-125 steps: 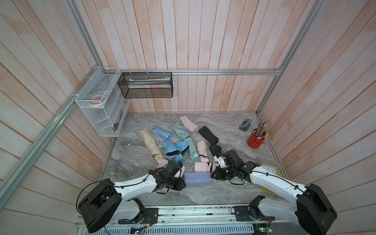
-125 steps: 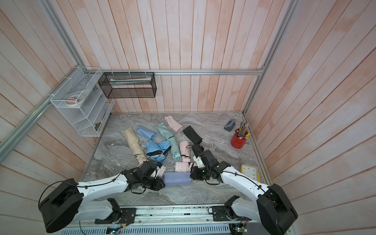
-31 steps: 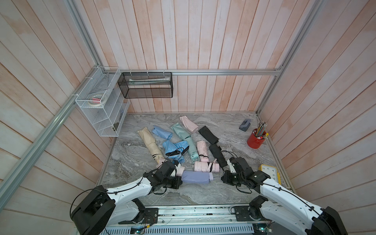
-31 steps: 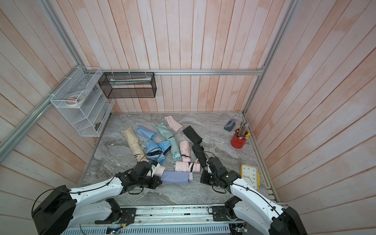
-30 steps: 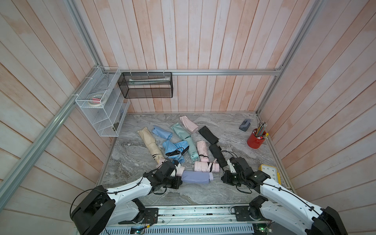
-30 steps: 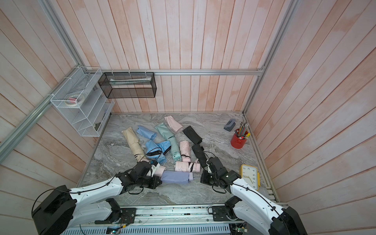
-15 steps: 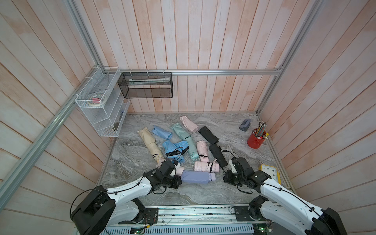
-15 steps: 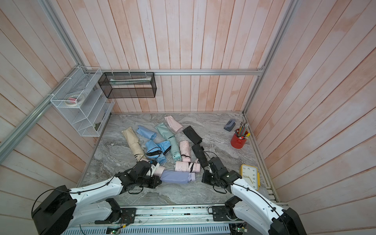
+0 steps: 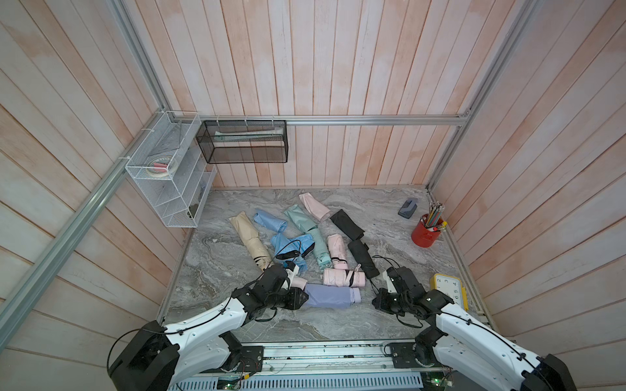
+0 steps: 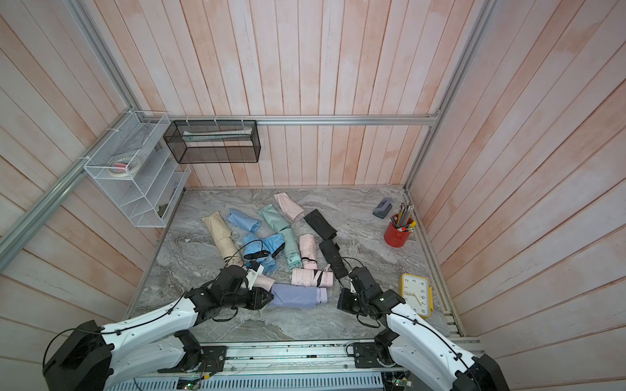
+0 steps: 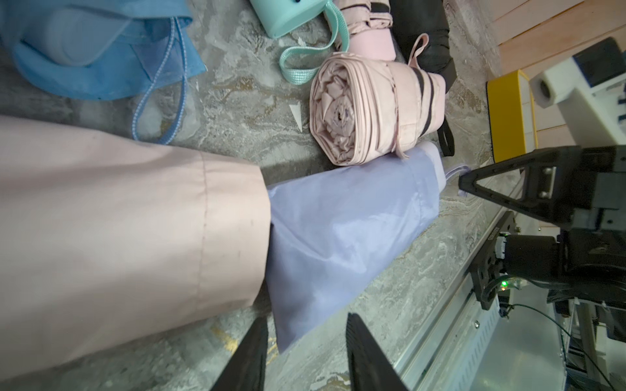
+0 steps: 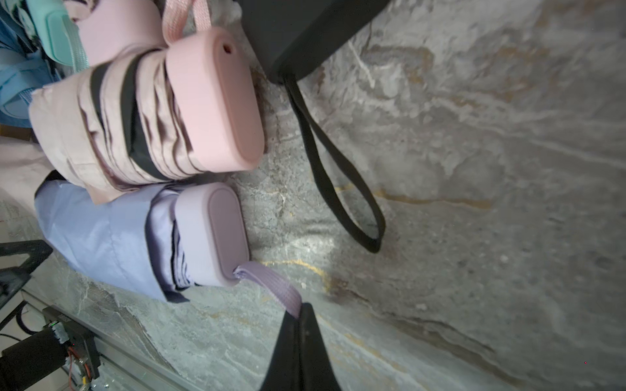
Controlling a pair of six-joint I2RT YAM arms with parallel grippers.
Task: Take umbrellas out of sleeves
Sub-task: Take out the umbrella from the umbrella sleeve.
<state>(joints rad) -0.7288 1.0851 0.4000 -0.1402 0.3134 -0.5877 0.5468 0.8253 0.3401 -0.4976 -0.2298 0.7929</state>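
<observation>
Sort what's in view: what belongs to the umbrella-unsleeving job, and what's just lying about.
Belongs: lavender umbrella, mostly inside the lavender sleeve; pink umbrella beside it; black umbrella; black sleeve; pink sleeve; mint umbrella.

Lying about: red pencil cup; yellow clock; small grey gadget; white wire rack; black mesh basket.

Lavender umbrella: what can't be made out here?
- lavender umbrella: mostly hidden inside the lavender sleeve, every view.
- right claw: grip point too small and dark in both top views.
- left claw: finger bases cut off by the left wrist view's edge.
- white rack: lower shelves' contents too small, top views.
</observation>
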